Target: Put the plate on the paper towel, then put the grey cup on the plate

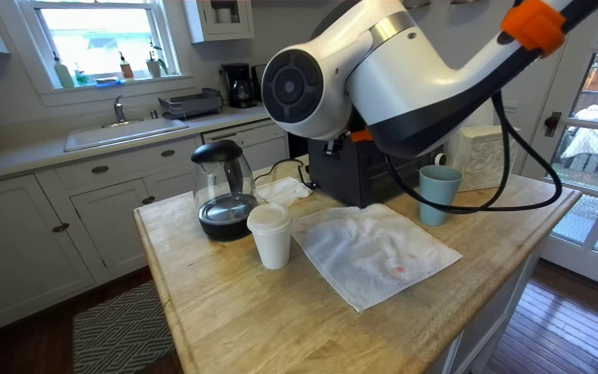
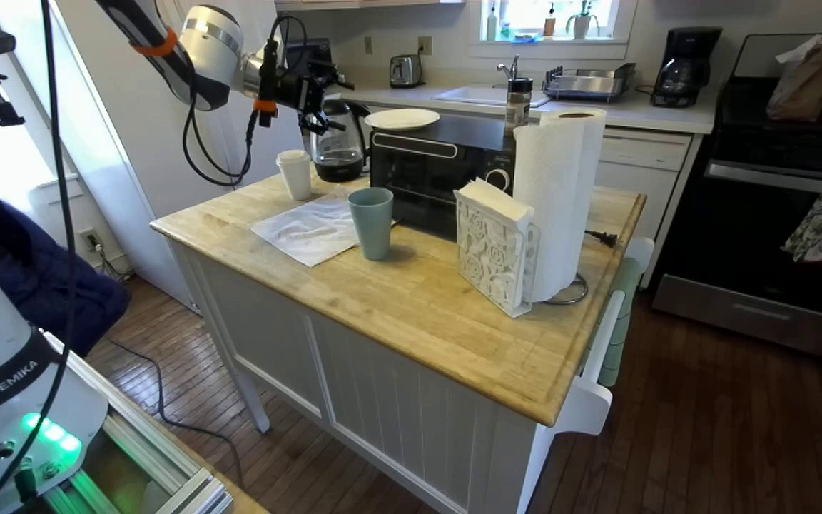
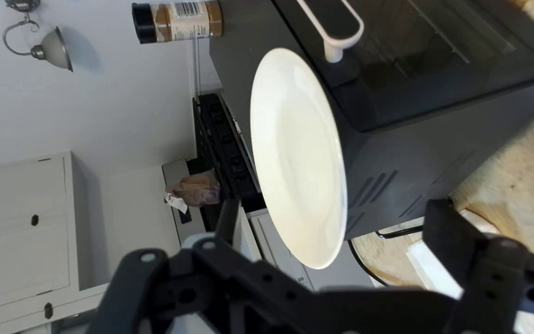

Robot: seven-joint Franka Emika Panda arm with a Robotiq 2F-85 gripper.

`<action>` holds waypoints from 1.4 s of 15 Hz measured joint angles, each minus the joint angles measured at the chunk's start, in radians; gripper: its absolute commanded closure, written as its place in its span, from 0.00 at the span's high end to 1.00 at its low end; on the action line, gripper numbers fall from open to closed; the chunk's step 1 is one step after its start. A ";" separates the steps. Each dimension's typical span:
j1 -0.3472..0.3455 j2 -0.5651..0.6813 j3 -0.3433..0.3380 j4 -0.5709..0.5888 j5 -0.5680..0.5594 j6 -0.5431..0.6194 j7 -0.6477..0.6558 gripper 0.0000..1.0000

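The white plate (image 2: 402,119) lies on top of the black toaster oven. It also shows in the wrist view (image 3: 298,157), its near edge ahead of the space between the fingers; the arm hides it in an exterior view. My gripper (image 2: 340,105) is open and empty, beside the plate and apart from it; both spread fingers show in the wrist view (image 3: 334,217). The paper towel (image 1: 377,254) lies spread and wrinkled on the wooden table, also seen in an exterior view (image 2: 307,230). The grey-blue cup (image 1: 440,182) stands upright beside the towel, also seen in an exterior view (image 2: 372,225).
The toaster oven (image 2: 418,178) stands behind the towel with a spice jar (image 2: 517,107) on top. A glass kettle (image 1: 226,195) and a lidded white paper cup (image 1: 271,239) stand beside the towel. A napkin holder (image 2: 494,246) and a paper towel roll (image 2: 554,200) stand past the cup.
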 measured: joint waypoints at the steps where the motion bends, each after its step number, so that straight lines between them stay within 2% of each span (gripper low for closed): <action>1: 0.006 0.021 -0.006 0.023 -0.003 -0.002 -0.007 1.00; 7: 0.026 0.109 -0.043 0.119 -0.010 -0.027 -0.052 1.00; 8: 0.026 0.117 -0.048 0.129 -0.010 -0.028 -0.056 0.97; 11: 0.026 0.132 -0.059 0.148 -0.010 -0.032 -0.064 0.70; 13: 0.026 0.137 -0.064 0.153 -0.010 -0.033 -0.068 0.58; 16: 0.026 0.144 -0.068 0.162 -0.010 -0.033 -0.070 0.50; 19: 0.026 0.147 -0.069 0.165 -0.010 -0.033 -0.072 0.55; 21: 0.026 0.147 -0.069 0.165 -0.010 -0.033 -0.074 0.52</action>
